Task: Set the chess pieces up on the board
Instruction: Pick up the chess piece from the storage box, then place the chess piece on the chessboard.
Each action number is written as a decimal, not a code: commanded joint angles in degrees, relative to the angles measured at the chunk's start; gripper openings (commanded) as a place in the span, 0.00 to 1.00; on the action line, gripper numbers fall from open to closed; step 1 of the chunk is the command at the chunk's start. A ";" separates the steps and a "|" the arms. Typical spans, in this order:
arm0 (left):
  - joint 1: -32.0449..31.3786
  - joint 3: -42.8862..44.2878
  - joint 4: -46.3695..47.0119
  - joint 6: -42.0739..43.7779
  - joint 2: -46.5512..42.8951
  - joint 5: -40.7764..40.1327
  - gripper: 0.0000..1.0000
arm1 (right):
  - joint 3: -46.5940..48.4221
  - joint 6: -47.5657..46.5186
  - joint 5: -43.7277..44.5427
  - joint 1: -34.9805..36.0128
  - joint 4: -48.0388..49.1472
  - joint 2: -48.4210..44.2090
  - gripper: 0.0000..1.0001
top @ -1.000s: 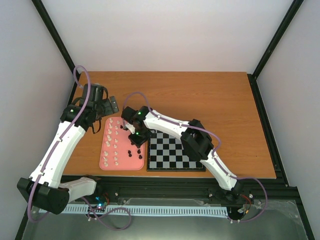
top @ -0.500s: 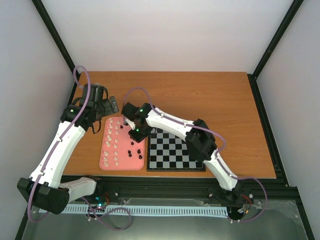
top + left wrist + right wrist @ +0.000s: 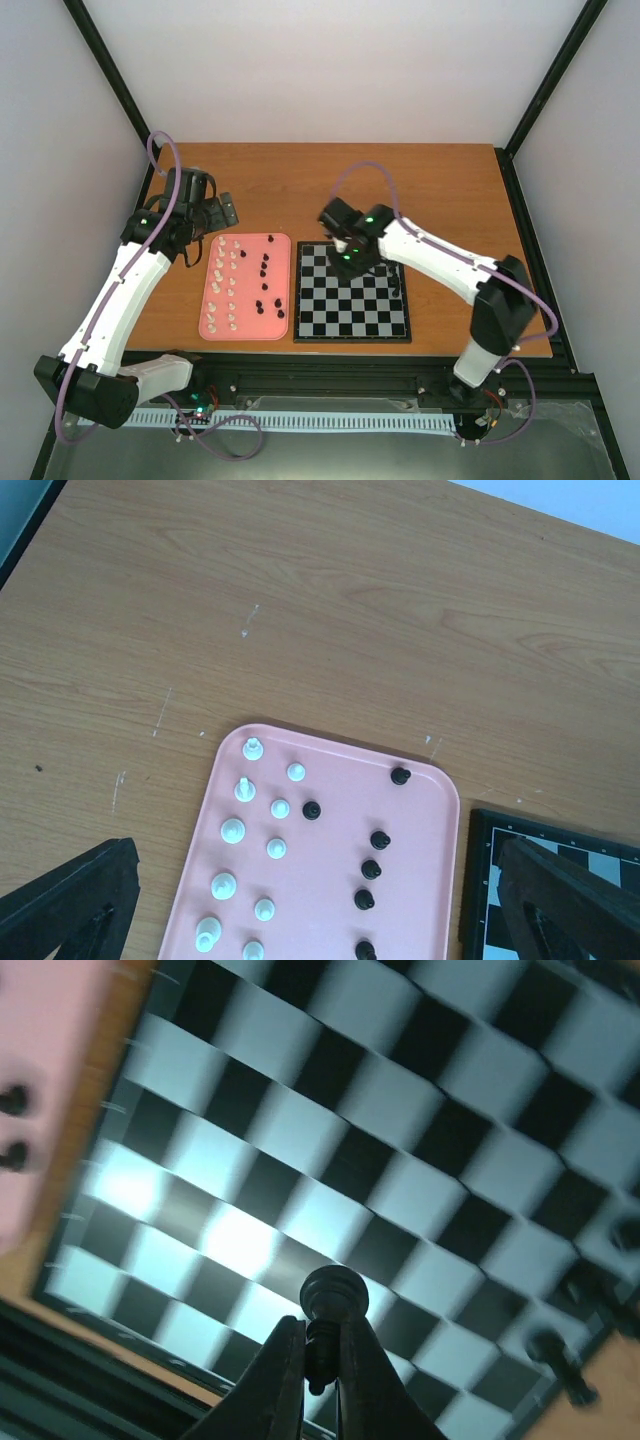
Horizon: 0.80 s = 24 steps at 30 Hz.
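While my right gripper (image 3: 320, 1360) pinches a small black chess piece (image 3: 335, 1298) over the far edge of the black-and-white checkered board (image 3: 350, 315), most pieces (image 3: 232, 829) lie on the pink plastic tray (image 3: 212, 328); my left gripper (image 3: 320, 910) gapes empty.

The right wrist view is all smeared, so the board (image 3: 300, 1160) looks fuzzy and the pink tray (image 3: 30, 1040) is cut off at the left edge. The black piece (image 3: 333, 1295) in the right gripper (image 3: 320, 1338) shows its round top and narrow neck. From above, the chess pieces (image 3: 258, 306) are too small to name.
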 commanded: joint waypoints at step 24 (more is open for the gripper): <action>0.23 -2.22 2.15 -0.34 0.44 2.32 1.00 | -37.73 16.90 -4.28 -15.37 7.10 -24.41 0.03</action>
